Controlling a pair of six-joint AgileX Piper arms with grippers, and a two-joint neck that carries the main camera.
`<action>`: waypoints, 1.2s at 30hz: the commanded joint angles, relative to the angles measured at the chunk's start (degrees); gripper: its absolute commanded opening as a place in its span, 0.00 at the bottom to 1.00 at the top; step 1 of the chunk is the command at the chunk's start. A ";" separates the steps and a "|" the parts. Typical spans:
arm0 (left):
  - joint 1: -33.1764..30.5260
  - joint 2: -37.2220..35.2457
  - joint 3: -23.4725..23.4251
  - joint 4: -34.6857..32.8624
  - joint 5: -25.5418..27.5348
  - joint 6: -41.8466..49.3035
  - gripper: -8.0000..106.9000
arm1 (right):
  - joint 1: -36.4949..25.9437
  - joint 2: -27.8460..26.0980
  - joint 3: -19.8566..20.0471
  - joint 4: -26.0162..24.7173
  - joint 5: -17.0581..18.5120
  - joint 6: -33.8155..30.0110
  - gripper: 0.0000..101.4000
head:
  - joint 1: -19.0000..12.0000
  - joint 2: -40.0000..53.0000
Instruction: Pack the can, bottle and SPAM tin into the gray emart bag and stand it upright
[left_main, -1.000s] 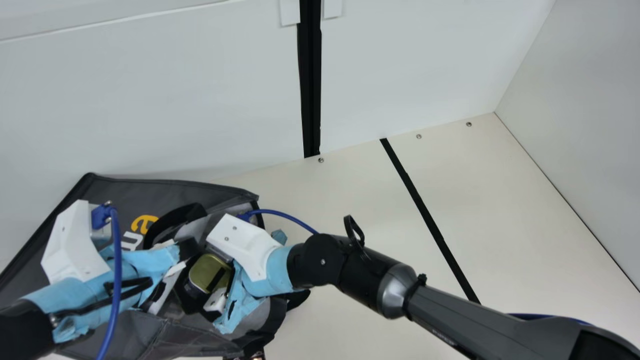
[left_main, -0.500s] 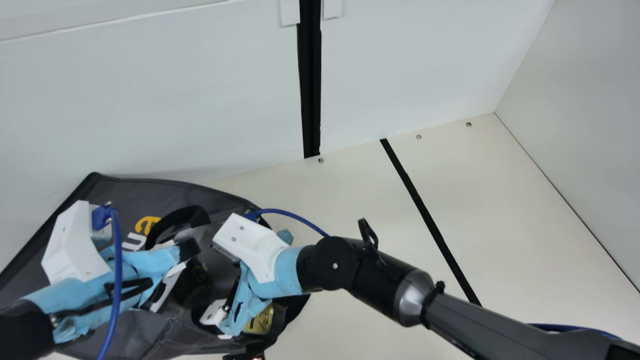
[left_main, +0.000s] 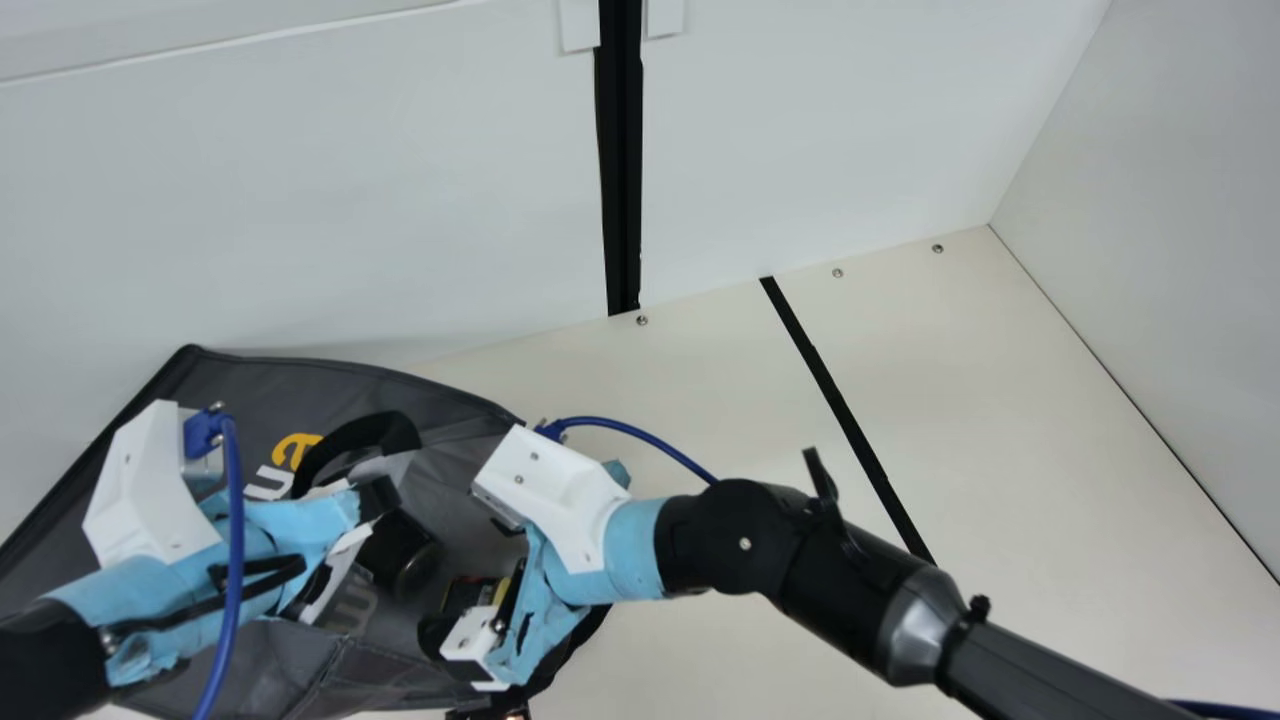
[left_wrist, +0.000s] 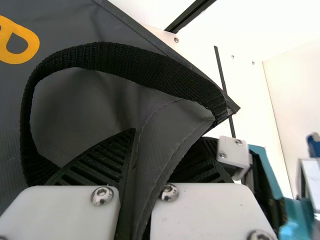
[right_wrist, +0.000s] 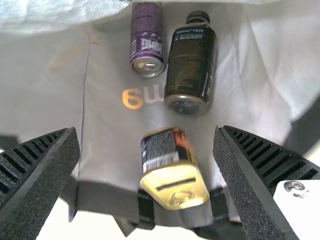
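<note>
At the main view's lower left, the right gripper (left_main: 472, 580), fingers wide apart, partly hides the gold-ended rectangular tin (right_wrist: 175, 172) inside the gray fabric bag (left_main: 250, 385). Cloth covers the purple metal can's (right_wrist: 146, 40) far end. The black capped bottle (right_wrist: 191, 62) lies roughly parallel, cap away from the tin, whose gold end faces oppositely. The left gripper (left_main: 373, 512) pinches the bag's edge.

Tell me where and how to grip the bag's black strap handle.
I'd grip the handle mid-arch, coming from its outer side, one finger inside the loop and one outside: the flat strap bows away from its ends, leaving an open loop over the gray panel.
</note>
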 joint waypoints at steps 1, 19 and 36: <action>0.00 0.00 0.00 0.00 0.00 0.00 0.00 | -0.40 -1.52 0.84 -0.11 0.47 -0.03 0.94 | -1.30 -0.05; 0.00 0.00 0.00 0.00 0.00 0.00 0.00 | -7.24 -13.22 5.65 -2.54 7.39 1.95 0.94 | -1.30 -0.05; 0.00 0.00 0.00 0.00 0.00 0.00 0.00 | -20.47 -22.37 7.44 -4.49 18.93 -2.61 0.94 | -1.30 -0.05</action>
